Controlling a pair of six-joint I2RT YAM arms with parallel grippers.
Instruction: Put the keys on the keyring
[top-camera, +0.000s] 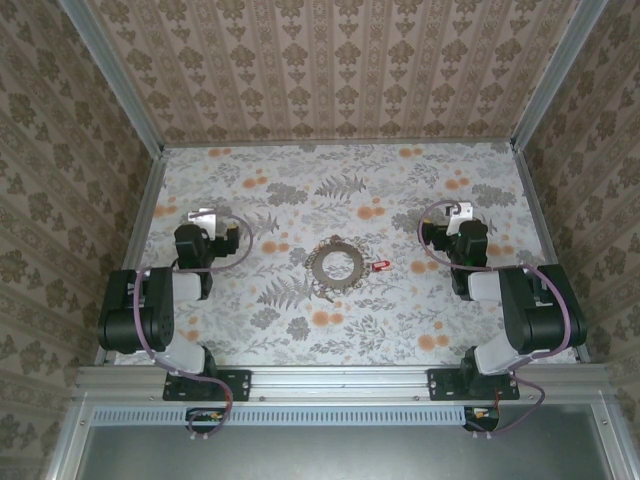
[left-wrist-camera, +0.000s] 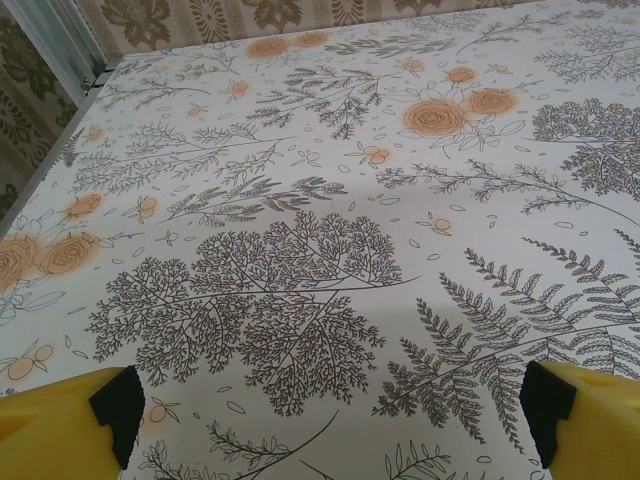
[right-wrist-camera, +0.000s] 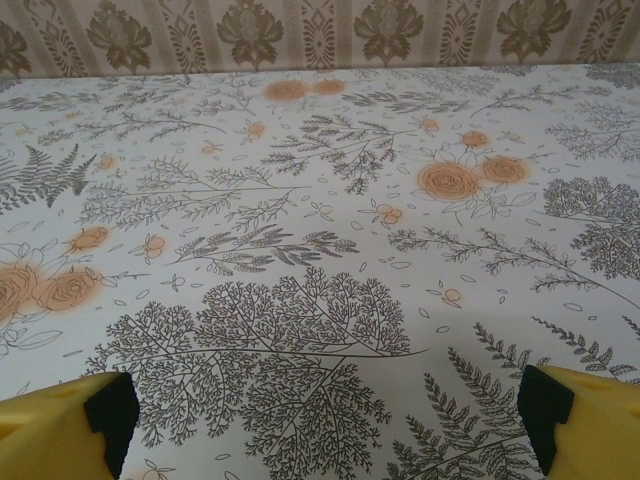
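mid worktop (top-camera: 300, 190), the keyring (top-camera: 337, 265) lies as a loop w/ the keys (top-camera: 379, 266) just right of it, not threaded, so task looks unstarted; left hand (top-camera: 204, 216) & right hand (top-camera: 459, 210) both spread apart, empty, well off to each side.

The table cover (top-camera: 300, 190) is showing as a smooth, matt printed sheet. The keyring (top-camera: 318, 265) is reading as dull grey metal. At its three o'clock, the keys (top-camera: 379, 266) are showing a red plastic head. The frame rail (top-camera: 340, 380) is looking like pale brushed aluminium. The left gripper (left-wrist-camera: 330, 415) is showing smooth yellow plastic fingers (left-wrist-camera: 50, 435) with matt black pads (left-wrist-camera: 118, 405).
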